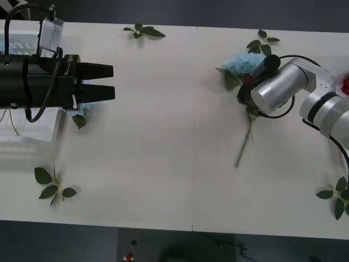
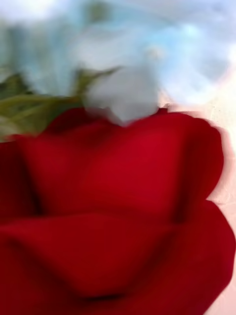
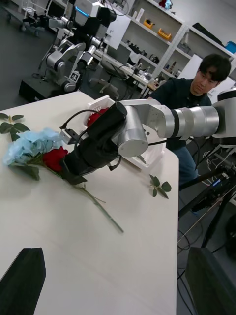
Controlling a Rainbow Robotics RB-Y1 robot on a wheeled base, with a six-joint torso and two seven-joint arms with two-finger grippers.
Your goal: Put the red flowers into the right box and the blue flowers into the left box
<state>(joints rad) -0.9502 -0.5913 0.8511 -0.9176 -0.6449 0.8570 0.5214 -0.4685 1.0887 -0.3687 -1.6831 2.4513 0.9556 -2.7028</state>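
A red flower (image 1: 248, 79) lies on the white table with its head against a blue flower (image 1: 240, 63); its stem (image 1: 244, 143) trails toward the table's front. My right gripper (image 3: 69, 167) is down at that rose head (image 3: 53, 158), beside the blue flower (image 3: 28, 145). In the right wrist view the rose (image 2: 118, 216) sits very close, with blue petals (image 2: 147, 54) beyond it. My left gripper (image 1: 106, 82) hovers open and empty by the left box (image 1: 27, 128), with another blue flower (image 1: 82, 112) under it. The right box (image 3: 153, 153) holds a red flower (image 3: 96, 117).
Loose leaf sprigs lie at the back (image 1: 144, 31), behind the blue flower (image 1: 263, 42), at the front left (image 1: 53, 188) and at the front right (image 1: 338, 197). The table's front edge (image 1: 191, 225) is near. A person (image 3: 196, 93) sits beyond the right box.
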